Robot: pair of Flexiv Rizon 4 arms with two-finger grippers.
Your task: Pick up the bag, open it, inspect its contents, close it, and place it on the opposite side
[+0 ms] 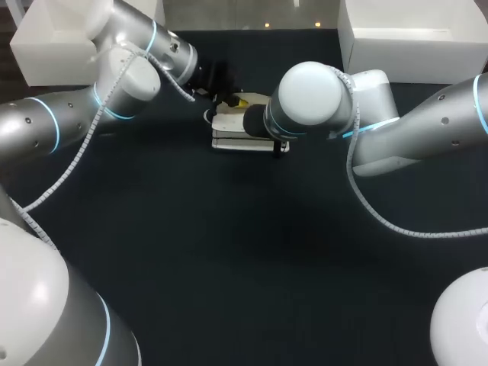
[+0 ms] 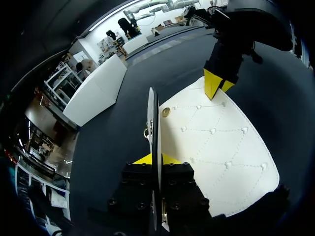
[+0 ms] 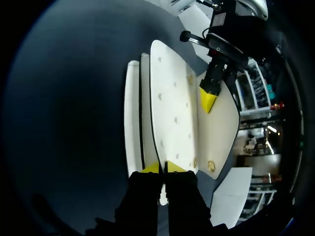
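A white quilted bag with gold studs lies at the table's far middle, between both arms. My left gripper is shut on a thin white panel of the bag, which stands edge-on between its yellow tips; in the head view the left gripper is at the bag's far side. My right gripper is shut on the edge of another white panel at the near side, and the right gripper is mostly hidden under its wrist. The bag's quilted face spreads between them. The bag's layers are parted; the inside is partly visible.
A white bin stands at the back left and another white bin at the back right. The dark table stretches toward the front with nothing on it.
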